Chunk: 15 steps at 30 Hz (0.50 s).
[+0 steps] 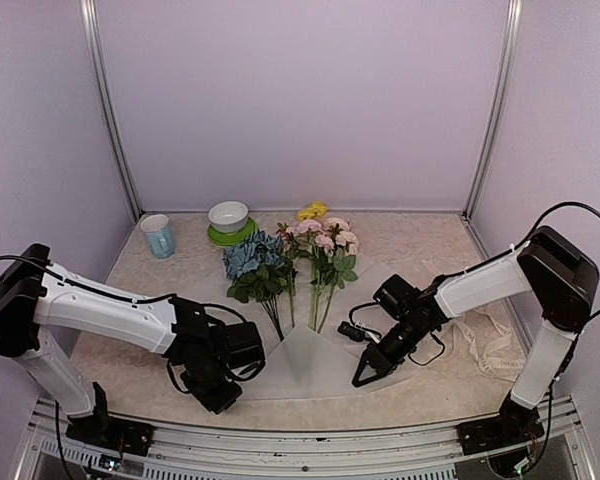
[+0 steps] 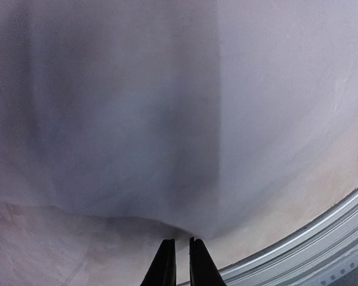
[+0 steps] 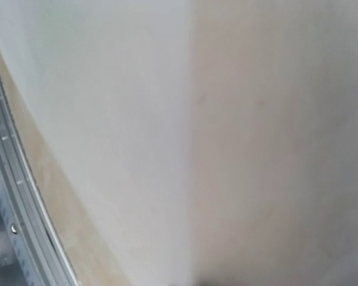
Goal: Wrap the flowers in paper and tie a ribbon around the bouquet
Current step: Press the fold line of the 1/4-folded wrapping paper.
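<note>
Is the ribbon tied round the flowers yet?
No, the ribbon lies loose on the table at the right, apart from the flowers.

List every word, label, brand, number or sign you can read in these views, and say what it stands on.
None can be read in any view.
Cream-white fabric ribbon: any print is too small to make out.
Light blue mug: no marking shows.

A large frosted translucent white paper sheet (image 2: 137, 119) fills the view above two black fingers (image 2: 165, 265) (nearly together, slim gap) over the beige marbled worktop (image 2: 48, 250).
</note>
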{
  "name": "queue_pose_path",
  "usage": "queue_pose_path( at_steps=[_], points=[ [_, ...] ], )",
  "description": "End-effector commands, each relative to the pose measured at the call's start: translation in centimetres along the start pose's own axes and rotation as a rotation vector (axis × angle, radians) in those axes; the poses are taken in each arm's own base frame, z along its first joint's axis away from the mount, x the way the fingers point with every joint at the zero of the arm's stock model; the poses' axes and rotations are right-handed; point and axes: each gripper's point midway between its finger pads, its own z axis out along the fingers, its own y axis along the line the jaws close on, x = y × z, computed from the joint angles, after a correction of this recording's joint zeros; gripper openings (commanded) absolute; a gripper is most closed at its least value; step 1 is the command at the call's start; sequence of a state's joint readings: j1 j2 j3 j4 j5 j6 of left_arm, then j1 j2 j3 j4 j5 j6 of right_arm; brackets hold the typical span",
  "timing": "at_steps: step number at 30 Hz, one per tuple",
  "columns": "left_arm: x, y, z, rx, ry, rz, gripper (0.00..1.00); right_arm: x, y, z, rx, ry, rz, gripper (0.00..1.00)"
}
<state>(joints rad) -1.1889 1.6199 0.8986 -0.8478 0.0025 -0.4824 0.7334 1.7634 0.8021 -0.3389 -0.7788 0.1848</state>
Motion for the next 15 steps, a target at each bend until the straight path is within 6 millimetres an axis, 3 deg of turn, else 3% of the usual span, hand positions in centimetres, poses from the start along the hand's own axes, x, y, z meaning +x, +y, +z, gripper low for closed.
queue_pose_path(
  at_steps=[1,4,6,7,10,13,15],
  points=[
    [-4.2,1.3,-6.2,-0.05,-0.191,-0.008,0.11,0.8,-1.0,-0.4,0.044,0.015,0.045,0.0],
    [-10.5,-1.5,-11.5,0.034,-0.463,0.063,0.11,0.4,-1.1,-0.3,0.048,0.012,0.05,0.0],
    [-13.2,-4.5,-12.8,0.138,-0.567,0.157,0.11,0.3,-1.1,-0.2,0.046,0.015,0.058,0.02],
    [-13.9,-5.9,-12.5,0.192,-0.581,0.205,0.13,0.1,-1.0,-0.3,0.047,0.012,0.058,0.03],
    [-14.8,-6.6,-8.6,0.182,-0.513,0.277,0.14,-0.2,-0.8,-0.7,0.061,-0.002,0.057,0.08],
    [-13.5,-6.5,-3.9,0.171,-0.38,0.323,0.13,-0.5,-0.8,-1.3,0.091,-0.013,0.055,0.14],
    [-12.6,-6.2,-2.3,0.167,-0.333,0.326,0.13,-0.8,-1.1,-1.8,0.135,-0.019,0.062,0.19]
  ],
)
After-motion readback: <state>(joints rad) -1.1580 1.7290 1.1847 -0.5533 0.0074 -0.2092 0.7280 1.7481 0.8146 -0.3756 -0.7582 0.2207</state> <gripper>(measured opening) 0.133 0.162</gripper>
